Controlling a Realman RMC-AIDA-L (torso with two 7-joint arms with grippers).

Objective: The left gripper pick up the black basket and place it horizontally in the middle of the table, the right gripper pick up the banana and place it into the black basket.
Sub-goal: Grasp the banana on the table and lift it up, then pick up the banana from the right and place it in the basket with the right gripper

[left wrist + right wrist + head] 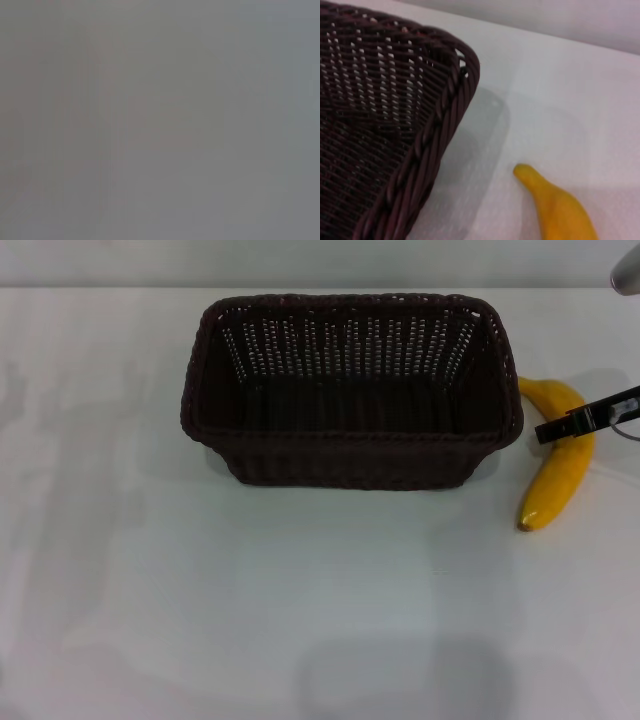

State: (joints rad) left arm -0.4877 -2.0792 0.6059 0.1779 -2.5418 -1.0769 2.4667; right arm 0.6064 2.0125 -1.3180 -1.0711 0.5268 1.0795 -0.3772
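The black basket (350, 390) stands upright and empty on the white table (300, 600), long side across, near the middle toward the far edge. The yellow banana (558, 455) lies on the table just right of the basket. My right gripper (562, 424) shows as a thin black bar that crosses over the middle of the banana from the right. The right wrist view shows the basket's corner (395, 125) and one end of the banana (555, 205) beside it. My left gripper is out of view, and the left wrist view shows only plain grey.
A grey rounded part (627, 275) shows at the far right corner of the head view. The table's far edge (100, 287) runs behind the basket.
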